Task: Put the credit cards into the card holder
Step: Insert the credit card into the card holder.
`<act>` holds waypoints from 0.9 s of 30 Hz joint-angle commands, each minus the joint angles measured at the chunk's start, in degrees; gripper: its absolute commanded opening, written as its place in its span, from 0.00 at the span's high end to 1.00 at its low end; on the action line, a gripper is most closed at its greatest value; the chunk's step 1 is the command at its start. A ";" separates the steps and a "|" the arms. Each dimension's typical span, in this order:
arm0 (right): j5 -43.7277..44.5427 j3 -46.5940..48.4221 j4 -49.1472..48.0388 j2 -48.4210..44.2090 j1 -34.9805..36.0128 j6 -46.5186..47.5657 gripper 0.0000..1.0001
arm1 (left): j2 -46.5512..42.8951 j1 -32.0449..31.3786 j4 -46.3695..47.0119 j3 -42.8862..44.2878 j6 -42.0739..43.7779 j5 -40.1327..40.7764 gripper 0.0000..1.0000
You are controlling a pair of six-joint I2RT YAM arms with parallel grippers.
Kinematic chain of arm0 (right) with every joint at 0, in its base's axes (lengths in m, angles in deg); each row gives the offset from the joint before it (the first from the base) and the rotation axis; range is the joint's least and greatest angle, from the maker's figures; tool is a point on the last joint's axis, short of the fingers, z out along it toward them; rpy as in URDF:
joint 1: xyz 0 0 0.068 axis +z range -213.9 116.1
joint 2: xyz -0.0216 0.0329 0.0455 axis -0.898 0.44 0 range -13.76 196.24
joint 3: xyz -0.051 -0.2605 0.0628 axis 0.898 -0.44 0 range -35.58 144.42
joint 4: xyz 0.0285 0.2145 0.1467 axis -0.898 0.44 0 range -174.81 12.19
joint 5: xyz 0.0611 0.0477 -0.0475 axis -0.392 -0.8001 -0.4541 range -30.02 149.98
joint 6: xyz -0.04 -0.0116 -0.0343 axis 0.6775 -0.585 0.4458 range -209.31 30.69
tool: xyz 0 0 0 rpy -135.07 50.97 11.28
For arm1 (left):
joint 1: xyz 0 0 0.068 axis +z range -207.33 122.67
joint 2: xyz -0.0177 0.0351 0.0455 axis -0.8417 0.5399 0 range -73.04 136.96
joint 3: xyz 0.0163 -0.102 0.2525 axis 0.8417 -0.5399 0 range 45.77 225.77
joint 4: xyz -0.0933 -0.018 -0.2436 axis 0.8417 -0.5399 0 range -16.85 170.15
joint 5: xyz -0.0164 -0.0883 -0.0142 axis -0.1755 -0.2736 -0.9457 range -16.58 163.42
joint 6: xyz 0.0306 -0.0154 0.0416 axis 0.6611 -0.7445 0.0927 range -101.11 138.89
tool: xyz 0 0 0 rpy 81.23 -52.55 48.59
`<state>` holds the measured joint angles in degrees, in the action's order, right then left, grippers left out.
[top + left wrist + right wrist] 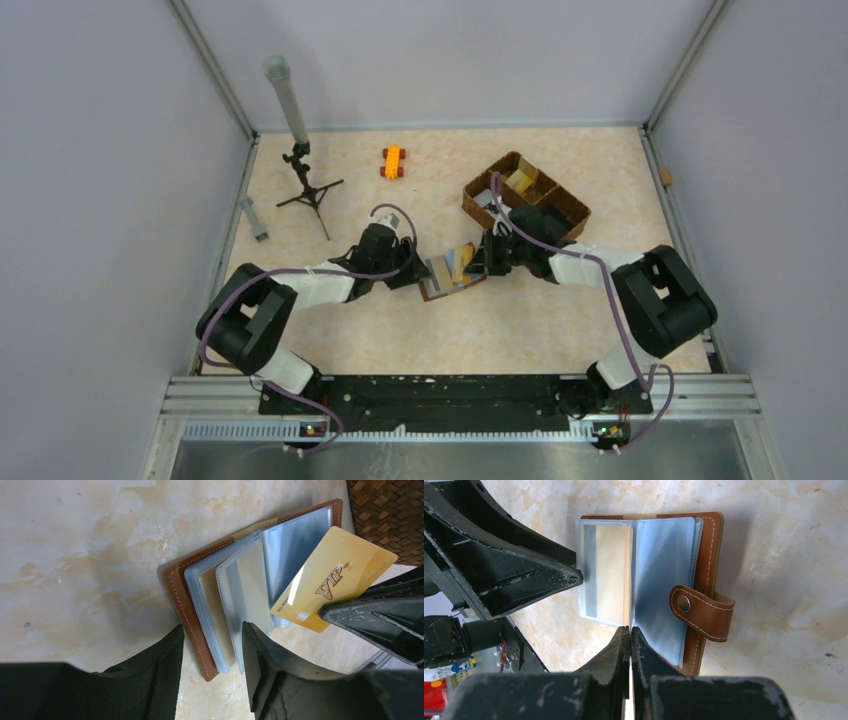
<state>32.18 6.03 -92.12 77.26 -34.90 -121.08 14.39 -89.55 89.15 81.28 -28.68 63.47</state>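
At the centre of the desk (400, 340), between the two arms, the card holder (452, 272) lies open. Its brown cover faces down and its clear sleeves (295, 545) fan upward. The snap tab (701, 612) hangs unfastened over the outer edge.

**Left end effector** (212, 626)
- The jaws stand apart, with one finger on each side of the cover's near edge and a group of sleeves.
- Whether the fingers press on the sleeves cannot be determined.
- Judged function: steady the holder and keep the sleeves parted.

**Right end effector** (630, 632)
- The jaws are nearly closed on the VIP card (340, 565), a gold card gripped at one end.
- The card is tilted and clear of the desk. Its free corner touches the sleeves near the fold.
- The card is not yet seated in a pocket.

**Task status**
- One sleeve shows a pale gold stowed card (611, 570), so that pocket is judged filled.
- The VIP card is at the insertion step. It needs its leading edge aligned with a pocket mouth, then a straight push along the sleeve.
- The basket (565, 205), just behind the right arm, shows at least one spare card (520, 181), gold, in a compartment. The number of cards left there cannot be read.
- Judged progress: early to middle. One card is stowed, one is in hand, and the rest are to be fetched.
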 commanded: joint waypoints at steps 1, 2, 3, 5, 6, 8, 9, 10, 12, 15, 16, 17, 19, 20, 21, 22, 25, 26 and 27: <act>-0.87 -0.83 -3.40 -1.87 -0.43 -0.72 1.00 | 2.13 0.26 -2.02 0.92 2.17 2.88 0.51; -0.75 -0.90 -3.49 -2.13 -0.43 -0.86 1.00 | 2.36 0.26 -2.40 0.96 2.36 3.21 0.51; -0.69 -0.95 -3.61 -2.48 -0.41 -0.95 1.00 | 2.51 0.28 -2.81 0.99 2.52 3.62 0.52; -0.41 -0.87 -3.64 -3.10 -0.43 -1.10 1.00 | 2.94 0.26 -3.77 1.13 3.02 4.51 0.53; -0.20 -0.91 -3.63 -3.47 -0.41 -1.24 1.00 | 3.20 0.27 -4.25 1.20 3.28 4.85 0.54; -0.05 -0.72 -3.25 -3.96 -0.41 -1.08 1.00 | 3.50 0.24 -4.94 1.27 3.74 5.96 0.56; -0.03 -0.66 -3.08 -4.08 -0.40 -1.00 1.00 | 3.67 0.24 -5.26 1.36 3.98 6.34 0.57; -0.13 -0.65 -3.07 -3.95 -0.43 -0.94 1.00 | 3.89 0.28 -5.56 1.36 4.19 6.69 0.57; -0.56 -0.80 -3.29 -3.72 -0.43 -0.94 1.00 | 4.36 0.24 -6.11 1.59 4.67 7.27 0.58; -1.35 -1.08 -3.98 -2.90 -0.43 -1.09 1.00 | 4.87 0.24 -6.53 1.62 5.08 7.49 0.60; -1.53 -1.15 -4.09 -2.53 -0.43 -1.10 1.00 | 5.07 0.28 -6.53 1.63 5.08 7.47 0.61; -1.72 -1.17 -4.30 -2.16 -0.38 -1.10 1.00 | 5.25 0.29 -6.56 1.67 5.14 7.49 0.61; -2.60 -1.26 -4.89 -1.42 -0.43 -1.15 1.00 | 5.57 0.26 -6.53 1.69 5.19 7.49 0.61; -2.96 -1.38 -5.42 -1.12 -0.43 -1.31 1.00 | 5.68 0.25 -6.53 1.73 5.16 7.42 0.61; -3.31 -1.43 -5.77 -0.85 -0.43 -1.51 1.00 | 5.84 0.27 -6.53 1.71 5.20 7.31 0.61; -3.49 -1.39 -5.93 -0.56 -0.38 -1.55 1.00 | 5.96 0.27 -6.46 1.71 5.21 7.24 0.61; -3.23 -1.35 -6.05 0.25 -0.38 -1.63 1.00 | 6.21 0.28 -6.45 1.75 5.24 7.14 0.62; -2.93 -1.35 -5.86 0.43 -0.42 -1.64 1.00 | 6.24 0.25 -6.45 1.76 5.28 7.12 0.61; -2.37 -1.27 -5.49 0.61 -0.38 -1.61 1.00 | 6.17 0.28 -6.45 1.76 5.28 7.15 0.62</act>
<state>29.89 4.89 -95.51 76.93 -34.90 -122.54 17.61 -89.55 88.86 84.14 -25.69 67.18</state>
